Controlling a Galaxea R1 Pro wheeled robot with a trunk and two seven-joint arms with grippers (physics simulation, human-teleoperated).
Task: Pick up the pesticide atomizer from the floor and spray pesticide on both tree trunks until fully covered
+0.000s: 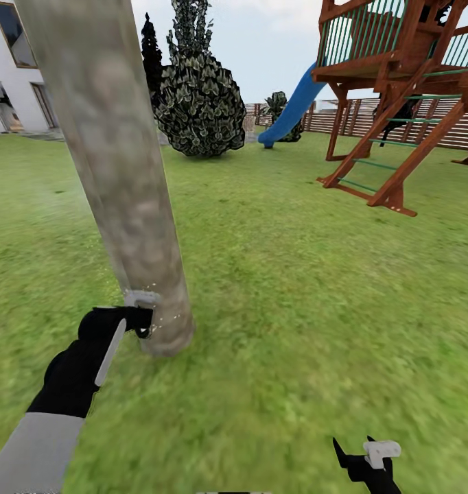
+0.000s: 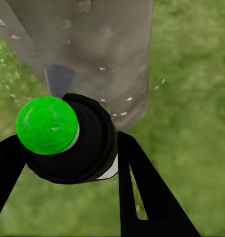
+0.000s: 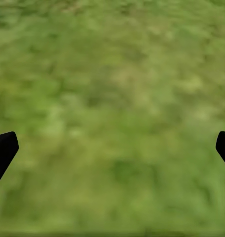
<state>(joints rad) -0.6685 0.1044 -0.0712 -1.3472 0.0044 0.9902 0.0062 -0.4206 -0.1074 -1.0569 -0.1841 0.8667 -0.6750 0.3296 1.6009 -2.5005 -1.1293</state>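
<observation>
Landmark: trunk (image 1: 117, 178), a thick pale column leaning up and away from its base in the lawn (image 1: 275, 288).
Atomizer: (image 2: 67, 138) black body with a green cap, clamped between the fingers of the left gripper (image 1: 141, 322), just beside the trunk's base on the robot's side.
Nozzle direction: it points at the trunk; white droplets speckle the bark next to it, low down.
Key relation: the trunk's long axis runs upward from where the atomizer sits, so I judge the spray has to travel up along it; the bark higher up carries no droplets.
Nearer arm: the left, by far.
Right gripper: (image 1: 364, 461) fingers apart, nothing between them, hanging over bare grass well away from the trunk.
</observation>
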